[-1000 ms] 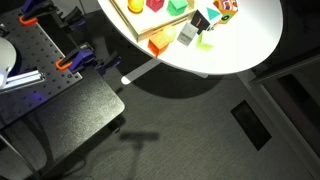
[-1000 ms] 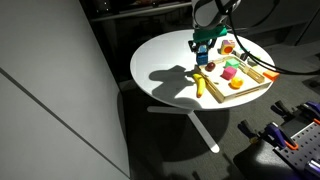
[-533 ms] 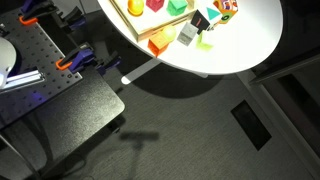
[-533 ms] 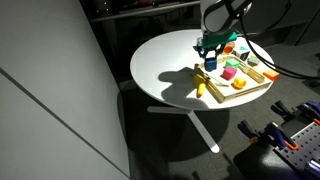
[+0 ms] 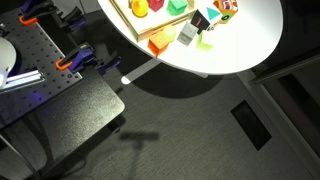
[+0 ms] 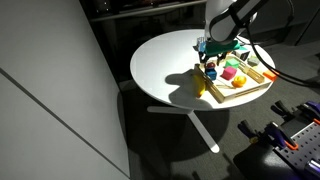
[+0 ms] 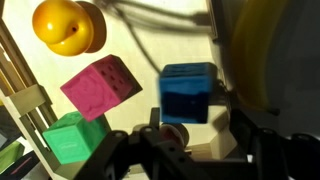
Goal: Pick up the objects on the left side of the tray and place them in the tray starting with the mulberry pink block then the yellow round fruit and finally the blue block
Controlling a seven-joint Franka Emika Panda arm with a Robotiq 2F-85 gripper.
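From my wrist view the pale floor of the tray [image 7: 150, 40] fills most of the frame. The yellow round fruit [image 7: 65, 25] sits at eleven o'clock, with the mulberry pink block [image 7: 100, 88] just below it and a green block [image 7: 75, 138] at eight o'clock, all in the tray. Right of centre is the blue block [image 7: 188, 92], over the tray floor. My jaws stand open at six o'clock, a gap on each side of that block, gripping nothing.
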